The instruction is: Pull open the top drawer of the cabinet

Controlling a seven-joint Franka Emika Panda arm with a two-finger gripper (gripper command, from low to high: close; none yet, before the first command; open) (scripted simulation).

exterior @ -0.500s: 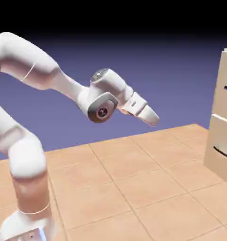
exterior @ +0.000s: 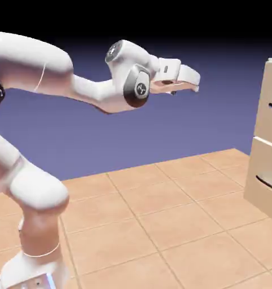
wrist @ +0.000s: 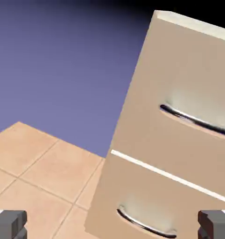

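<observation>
So the gripper [wrist: 112, 225] is nearest, fingers spread wide with nothing between them, probably so they can straddle a handle. Past it, well apart, stands the cabinet [wrist: 154, 88], its top drawer [wrist: 179, 79] above the lower one [wrist: 147, 198]. Both look shut, contents hidden.

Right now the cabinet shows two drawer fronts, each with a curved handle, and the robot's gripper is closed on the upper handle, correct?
Not quite: the gripper is open and holds nothing, as the hand view shows; the rest is right.
</observation>
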